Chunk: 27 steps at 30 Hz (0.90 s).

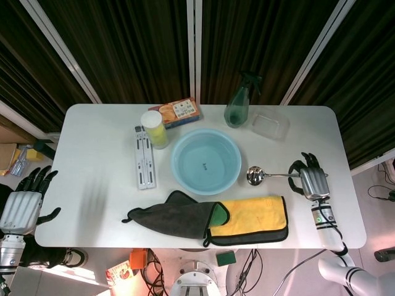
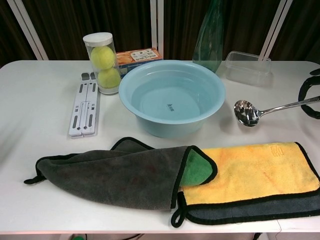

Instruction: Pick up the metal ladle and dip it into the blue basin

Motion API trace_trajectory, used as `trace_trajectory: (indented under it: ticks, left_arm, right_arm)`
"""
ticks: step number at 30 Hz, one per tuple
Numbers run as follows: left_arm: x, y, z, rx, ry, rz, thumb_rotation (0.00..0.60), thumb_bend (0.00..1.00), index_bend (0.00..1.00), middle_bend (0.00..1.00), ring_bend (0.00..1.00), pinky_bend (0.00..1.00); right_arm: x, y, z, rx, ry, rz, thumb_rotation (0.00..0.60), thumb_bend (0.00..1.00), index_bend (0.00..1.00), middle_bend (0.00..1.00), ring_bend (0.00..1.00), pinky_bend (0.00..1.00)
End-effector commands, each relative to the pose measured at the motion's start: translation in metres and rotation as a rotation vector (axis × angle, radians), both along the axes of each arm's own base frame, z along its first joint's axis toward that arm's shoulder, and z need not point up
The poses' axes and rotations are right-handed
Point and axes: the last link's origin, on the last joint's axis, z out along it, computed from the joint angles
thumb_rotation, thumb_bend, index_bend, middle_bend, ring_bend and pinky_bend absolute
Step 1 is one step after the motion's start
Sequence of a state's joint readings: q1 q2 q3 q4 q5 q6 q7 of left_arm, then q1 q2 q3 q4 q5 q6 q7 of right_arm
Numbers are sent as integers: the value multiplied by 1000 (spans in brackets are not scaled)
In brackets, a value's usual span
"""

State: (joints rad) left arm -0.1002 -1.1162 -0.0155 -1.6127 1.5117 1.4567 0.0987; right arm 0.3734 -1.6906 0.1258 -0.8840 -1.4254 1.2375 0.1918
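Observation:
My right hand (image 1: 311, 181) grips the end of the metal ladle's handle at the table's right side; only its dark fingers (image 2: 309, 95) show at the chest view's right edge. The metal ladle (image 1: 266, 175) is lifted off the table, handle roughly level, and its bowl (image 2: 246, 112) hangs just right of the blue basin (image 1: 205, 161). The blue basin (image 2: 172, 95) stands in the middle of the table with water in it. My left hand (image 1: 23, 200) hangs off the table's left edge, fingers apart and holding nothing.
A yellow cloth (image 1: 252, 218) and a grey cloth (image 1: 176, 216) lie in front of the basin. Behind it stand a green spray bottle (image 1: 237, 105), a clear plastic box (image 1: 270, 124), an orange carton (image 1: 175, 112), a tube of tennis balls (image 1: 154, 129) and a white folding stand (image 1: 144, 157).

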Motion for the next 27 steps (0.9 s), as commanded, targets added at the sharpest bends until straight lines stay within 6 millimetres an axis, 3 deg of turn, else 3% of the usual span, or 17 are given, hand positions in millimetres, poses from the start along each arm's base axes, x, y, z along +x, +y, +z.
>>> trace_trajectory:
  ticks: [1,11,19,27]
  left_arm:
    - [0,0,0,-1,0,0,600,142,117,42,20,184]
    - [0,-1,0,-4,1,0,600,142,117,42,20,184]
    - [1,0,-1,-2,1,-4,600,141,121,42,20,184]
    - [0,0,0,-1,0,0,600,141,126,42,20,183]
  right_arm:
    - [4,7,17,-23,-70,1,600,481,810,394,125,165]
    - [24,23,58,-56,-230,8,600,519,824,471,302,534]
    - [57,19,63,-16,-299,42,600,571,845,518,423,687]
    - [108,-4,59,40,-313,77,600,572,853,551,591,777]
